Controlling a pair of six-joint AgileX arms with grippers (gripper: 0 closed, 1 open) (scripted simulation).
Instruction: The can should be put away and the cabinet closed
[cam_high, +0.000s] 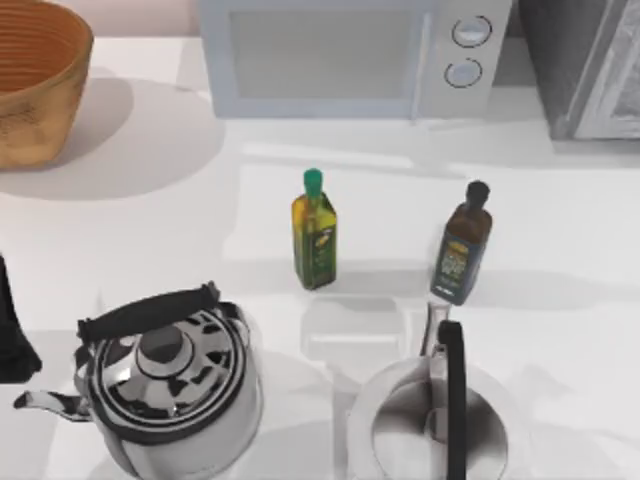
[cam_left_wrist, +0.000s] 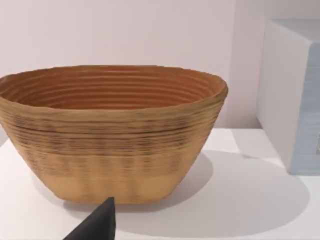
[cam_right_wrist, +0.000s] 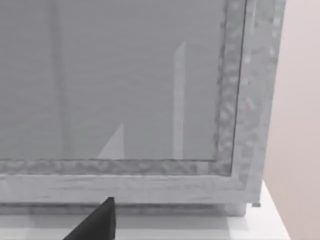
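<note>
Though the task is cabinet (cam_high: 590, 70) work, its front looks flush just right of the microwave (cam_high: 340, 55). Basket (cam_high: 35, 90) is well left of the microwave, two kettles (cam_high: 165, 385) (cam_high: 435, 430) well in front, two bottles (cam_high: 316, 235) (cam_high: 463, 250) between. Right gripper (cam_right_wrist: 97, 222) faces the cabinet, left gripper (cam_left_wrist: 97, 225) the basket; can't tell if either is open or closed. Can: location can't tell. Expect it to be light, rigid, slick and dentable, so grab mid-height across the body.
</note>
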